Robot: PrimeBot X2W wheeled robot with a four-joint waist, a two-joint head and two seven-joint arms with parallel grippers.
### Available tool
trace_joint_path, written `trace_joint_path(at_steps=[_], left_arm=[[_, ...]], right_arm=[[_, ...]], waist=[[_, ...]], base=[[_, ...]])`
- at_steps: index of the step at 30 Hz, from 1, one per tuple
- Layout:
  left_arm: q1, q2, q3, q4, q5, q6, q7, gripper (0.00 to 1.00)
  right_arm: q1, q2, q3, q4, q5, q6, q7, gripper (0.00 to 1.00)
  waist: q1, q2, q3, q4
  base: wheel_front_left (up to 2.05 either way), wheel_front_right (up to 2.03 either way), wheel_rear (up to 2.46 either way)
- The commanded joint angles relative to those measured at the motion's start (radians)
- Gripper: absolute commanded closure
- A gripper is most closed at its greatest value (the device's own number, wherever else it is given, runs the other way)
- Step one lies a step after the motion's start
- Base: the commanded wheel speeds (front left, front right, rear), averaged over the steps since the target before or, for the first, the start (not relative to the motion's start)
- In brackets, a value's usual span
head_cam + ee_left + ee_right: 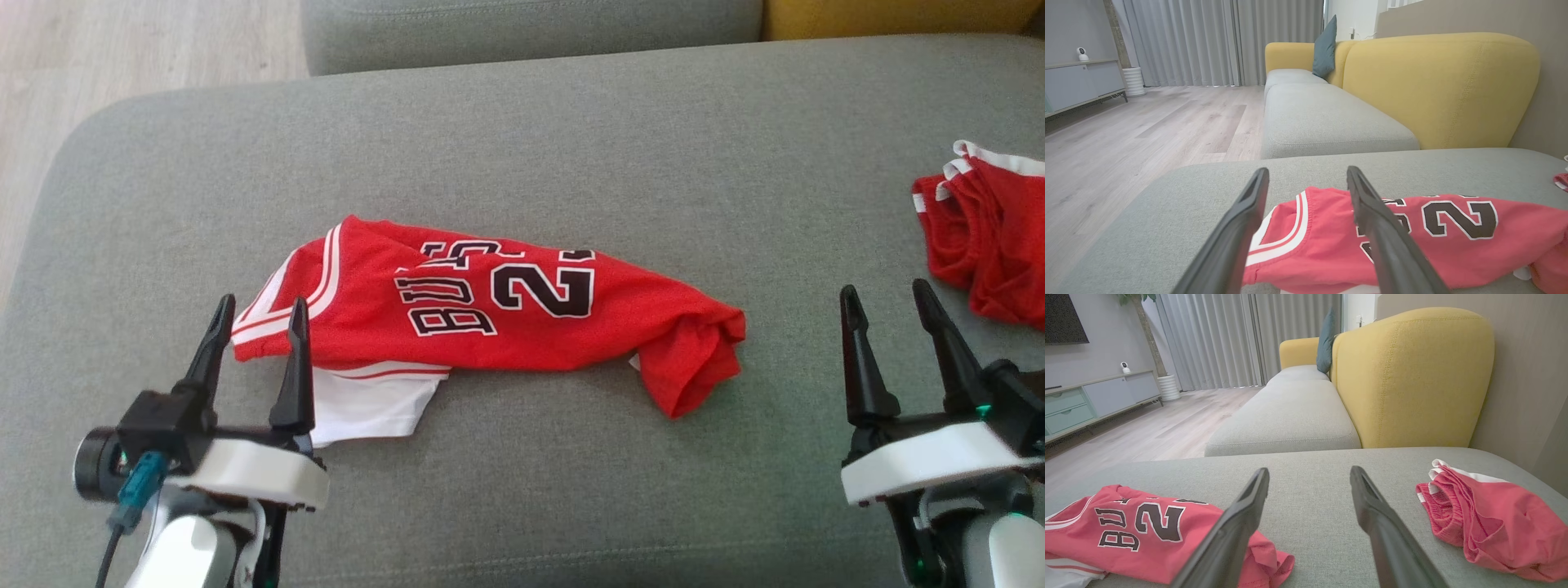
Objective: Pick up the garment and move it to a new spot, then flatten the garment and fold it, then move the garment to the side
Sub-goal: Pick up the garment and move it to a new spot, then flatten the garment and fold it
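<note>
A red jersey garment (498, 314) with black lettering and white trim lies crumpled lengthwise in the middle of the grey sofa cushion (522, 139); a white layer pokes out under its left end. It also appears in the left wrist view (1412, 241) and the right wrist view (1147, 531). My left gripper (255, 318) is open, hovering at the garment's left, white-trimmed end, its fingers (1241, 228) straddling that edge without gripping it. My right gripper (888, 298) is open over bare cushion, to the right of the garment's bunched right end, holding nothing.
A second red garment with white trim (992, 237) lies bunched at the cushion's right edge, also seen in the right wrist view (1486, 518). Yellow sofa backrests (1412, 375) rise behind. The wooden floor (122, 49) drops off to the left.
</note>
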Motion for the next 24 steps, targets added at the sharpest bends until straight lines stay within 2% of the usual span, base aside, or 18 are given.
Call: trace_joint_path(at_steps=[1,24], left_arm=[[-0.027,0.029,0.043,-0.037,0.0,0.006,-0.001,0.0],[-0.027,0.033,0.02,-0.055,0.003,0.023,0.018,0.0]], right_arm=[[-0.019,-0.006,0.021,-0.042,0.003,-0.001,0.001,0.0],[-0.018,-0.005,0.017,-0.043,0.021,-0.001,0.011,0.0]], waist=[[0.0,-0.0001,-0.002,0.001],[0.0,-0.0001,-0.003,0.011]], base=[[0.0,0.0,0.0],[0.0,0.0,0.0]])
